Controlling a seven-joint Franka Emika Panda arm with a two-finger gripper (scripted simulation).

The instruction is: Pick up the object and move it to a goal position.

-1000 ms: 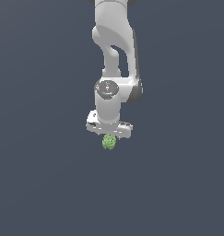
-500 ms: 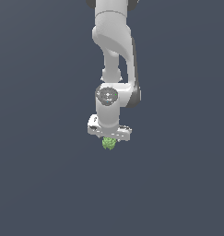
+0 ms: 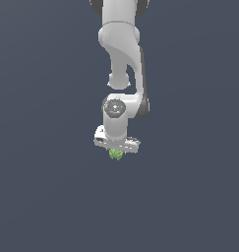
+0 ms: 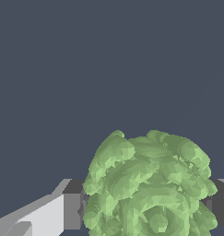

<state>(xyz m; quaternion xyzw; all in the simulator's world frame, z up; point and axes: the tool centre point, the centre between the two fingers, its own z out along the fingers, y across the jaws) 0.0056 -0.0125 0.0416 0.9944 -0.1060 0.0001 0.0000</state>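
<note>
The object (image 3: 115, 154) is a small light-green bumpy, leafy lump. In the exterior view it rests on the ground just under the white gripper (image 3: 116, 151) at the end of the white arm, near the picture's middle. The gripper is open around it; the fingers are mostly hidden behind the lump and the gripper body. In the wrist view the object (image 4: 148, 184) fills much of the picture, standing between a white-and-grey finger (image 4: 62, 209) on one side and another finger (image 4: 221, 207) at the edge on the other.
A plain dark grey-blue ground (image 3: 52, 197) lies all around, with no other object or marker in view.
The arm has lowered the gripper slightly towards the green object. The gripper is still open.
</note>
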